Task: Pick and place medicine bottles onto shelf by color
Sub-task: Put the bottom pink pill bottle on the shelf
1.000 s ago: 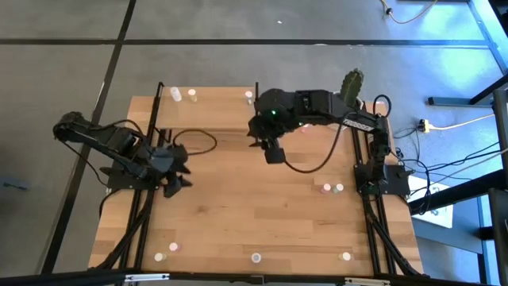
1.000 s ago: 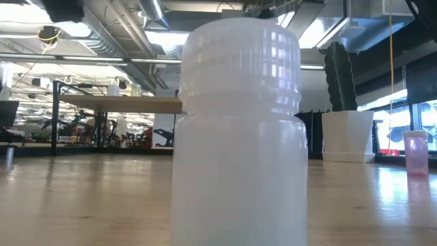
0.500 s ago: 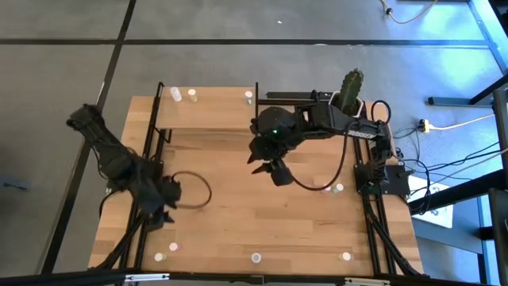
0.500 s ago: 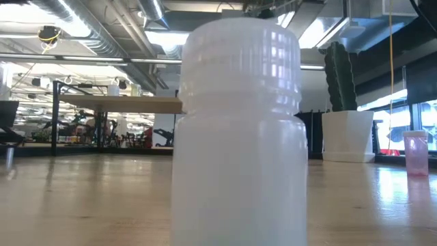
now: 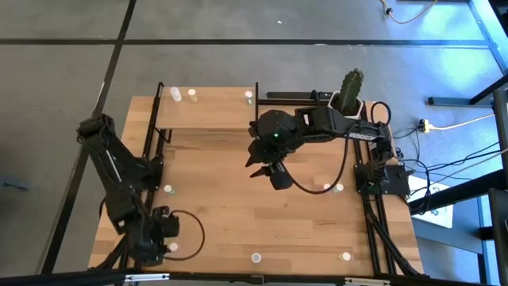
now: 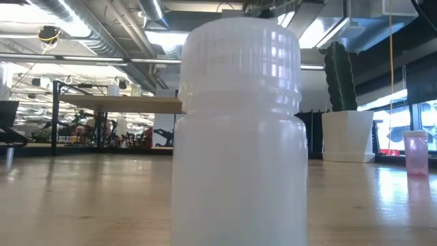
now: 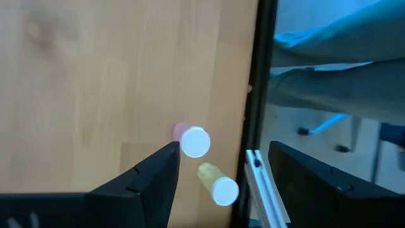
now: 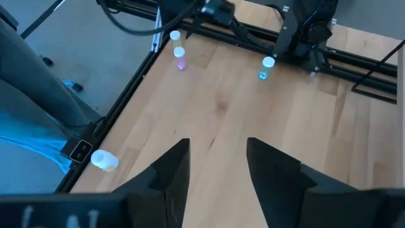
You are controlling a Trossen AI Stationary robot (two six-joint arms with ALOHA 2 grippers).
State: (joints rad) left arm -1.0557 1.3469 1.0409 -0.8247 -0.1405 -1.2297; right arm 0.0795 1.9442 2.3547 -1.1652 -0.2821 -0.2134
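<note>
My left gripper point(image 5: 161, 236) hangs open above the table's near left corner, pointing steeply down. Two medicine bottles stand under it: a pink one point(image 7: 193, 141) by one fingertip and a pale yellow one point(image 7: 218, 186) between the fingers, neither touched. My right gripper point(image 5: 271, 171) is open and empty above the table's middle point(image 8: 215, 171). The shelf point(image 5: 208, 117) stands at the far left with bottles point(image 5: 176, 94) along its far edge. A green bottle point(image 5: 167, 189) stands on the table by the left arm's base. A pale bottle point(image 6: 235, 130) stands at the near edge.
A cactus in a white pot point(image 5: 350, 89) stands at the far right. Two bottles point(image 5: 332, 187) stand by the right arm's base and one point(image 5: 346, 256) at the near right. A black frame rail point(image 7: 256, 95) runs along the table edge beside the left gripper.
My left arm has swung from the table's left middle toward the near left corner and come down, its gripper turning as it went and staying open. My right gripper has shifted a little toward the near edge. No bottle has moved.
</note>
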